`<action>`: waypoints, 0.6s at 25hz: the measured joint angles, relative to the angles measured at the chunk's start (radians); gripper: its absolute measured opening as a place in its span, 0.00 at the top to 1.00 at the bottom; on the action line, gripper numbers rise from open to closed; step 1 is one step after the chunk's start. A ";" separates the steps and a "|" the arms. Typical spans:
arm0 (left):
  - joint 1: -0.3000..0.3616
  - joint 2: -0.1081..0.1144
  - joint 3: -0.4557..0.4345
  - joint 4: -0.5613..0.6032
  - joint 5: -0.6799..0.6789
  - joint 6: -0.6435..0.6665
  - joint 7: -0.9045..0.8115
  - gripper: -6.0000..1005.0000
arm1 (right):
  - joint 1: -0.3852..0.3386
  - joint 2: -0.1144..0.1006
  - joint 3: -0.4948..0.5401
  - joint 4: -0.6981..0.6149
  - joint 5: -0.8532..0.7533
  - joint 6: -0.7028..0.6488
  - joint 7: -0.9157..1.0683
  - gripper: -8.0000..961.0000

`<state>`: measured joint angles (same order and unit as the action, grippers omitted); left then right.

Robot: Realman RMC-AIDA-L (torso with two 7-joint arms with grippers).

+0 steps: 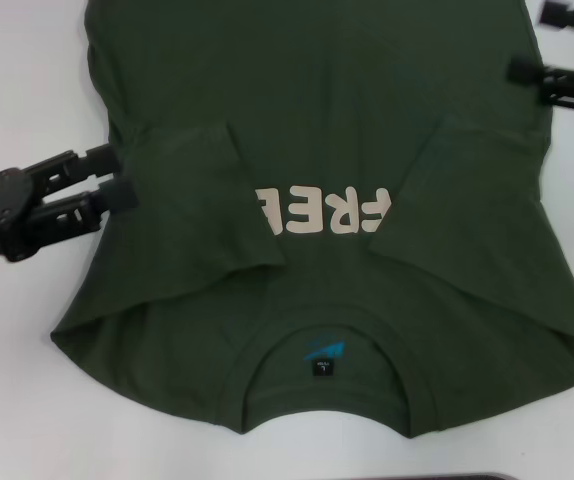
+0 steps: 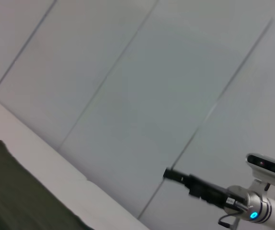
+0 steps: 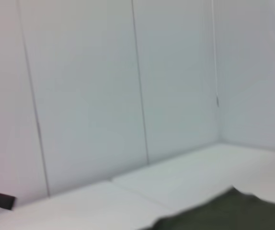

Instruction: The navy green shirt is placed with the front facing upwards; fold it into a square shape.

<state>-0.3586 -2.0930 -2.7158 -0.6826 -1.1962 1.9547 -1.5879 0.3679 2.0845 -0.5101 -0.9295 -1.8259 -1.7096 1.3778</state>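
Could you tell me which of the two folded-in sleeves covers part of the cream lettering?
The sleeve on the robot's right: its edge overlaps the lettering. The left sleeve covers part of it too.

My left gripper [image 1: 122, 176] is matte black — two long slotted bars on a rounded black knuckle. My right gripper [image 1: 523, 42] has the same black build. Left wrist view shows the right arm [image 2: 257, 210] — silver barrel, blue LED, white-grey camera on top.
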 joint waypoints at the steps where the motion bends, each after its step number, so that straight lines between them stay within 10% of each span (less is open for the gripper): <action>1: 0.006 0.003 0.000 -0.005 -0.002 0.013 0.003 0.16 | -0.018 -0.003 0.000 0.011 0.025 -0.025 -0.018 0.07; 15: 0.092 0.019 0.042 -0.010 0.207 -0.007 -0.358 0.16 | -0.070 -0.032 0.030 0.075 -0.116 -0.206 0.315 0.08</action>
<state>-0.2669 -2.0736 -2.6742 -0.6923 -0.9888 1.9476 -1.9461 0.2979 2.0525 -0.4804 -0.8544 -1.9421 -1.9151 1.6930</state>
